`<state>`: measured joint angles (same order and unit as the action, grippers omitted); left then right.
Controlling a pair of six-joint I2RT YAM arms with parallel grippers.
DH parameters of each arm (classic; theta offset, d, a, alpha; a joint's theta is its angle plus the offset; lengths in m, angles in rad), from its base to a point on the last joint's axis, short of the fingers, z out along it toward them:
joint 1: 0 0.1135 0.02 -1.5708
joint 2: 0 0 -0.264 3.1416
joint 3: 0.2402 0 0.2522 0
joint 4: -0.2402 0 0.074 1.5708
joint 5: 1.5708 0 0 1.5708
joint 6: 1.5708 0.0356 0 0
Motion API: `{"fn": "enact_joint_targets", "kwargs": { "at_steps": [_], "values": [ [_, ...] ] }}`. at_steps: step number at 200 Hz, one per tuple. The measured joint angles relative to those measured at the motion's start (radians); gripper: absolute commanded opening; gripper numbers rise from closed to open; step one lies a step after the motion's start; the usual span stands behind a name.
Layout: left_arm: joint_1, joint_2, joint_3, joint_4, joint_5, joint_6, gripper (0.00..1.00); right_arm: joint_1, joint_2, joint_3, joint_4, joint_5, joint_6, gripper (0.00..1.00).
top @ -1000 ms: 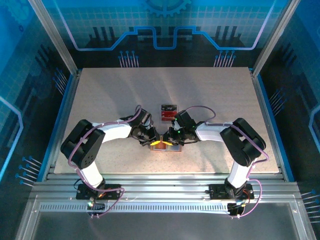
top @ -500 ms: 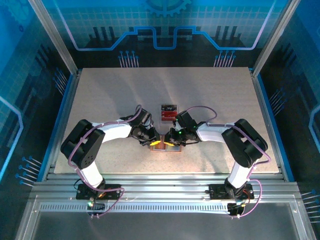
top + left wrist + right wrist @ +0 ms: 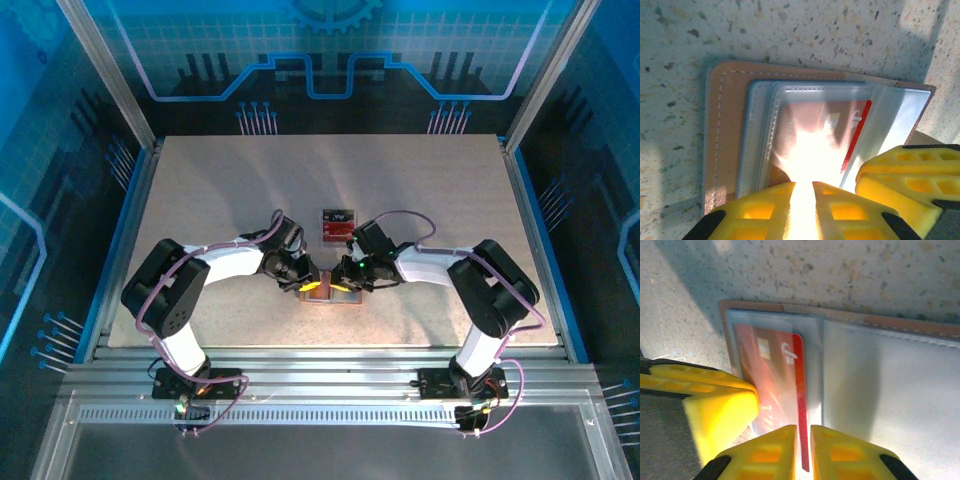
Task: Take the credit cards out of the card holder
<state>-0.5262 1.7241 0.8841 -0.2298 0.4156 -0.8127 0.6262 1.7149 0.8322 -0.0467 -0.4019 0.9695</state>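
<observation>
One card holder, one red card inside, one small card pile, one left pincer, one right pincer.

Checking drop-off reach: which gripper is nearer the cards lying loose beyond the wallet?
Right. The right gripper lies just near-right of the loose cards; the left gripper is farther off, to their near-left.

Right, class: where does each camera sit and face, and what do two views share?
Top external: above and behind, facing down; left gripper and right gripper meet over a tan-brown leather bifold wallet.
Left wrist: close over the wallet, facing its red card; own yellow fingers below.
Right wrist: likewise close over it, own yellow fingers below.
Both wrist views share wallet and card.
</observation>
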Motion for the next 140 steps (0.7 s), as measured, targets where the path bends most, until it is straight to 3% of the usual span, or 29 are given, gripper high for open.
{"fn": "enact_joint_targets", "kwargs": {
  "at_steps": [104,140],
  "values": [
    [0.0,-0.001,0.003,-0.006,0.0,0.0,0.18,0.001,0.042,-0.008,0.098,-0.045,0.044,0.2],
    [0.0,-0.001,0.004,-0.006,0.0,0.0,0.18,0.001,0.045,-0.008,0.098,-0.045,0.043,0.27]
  ]
}}
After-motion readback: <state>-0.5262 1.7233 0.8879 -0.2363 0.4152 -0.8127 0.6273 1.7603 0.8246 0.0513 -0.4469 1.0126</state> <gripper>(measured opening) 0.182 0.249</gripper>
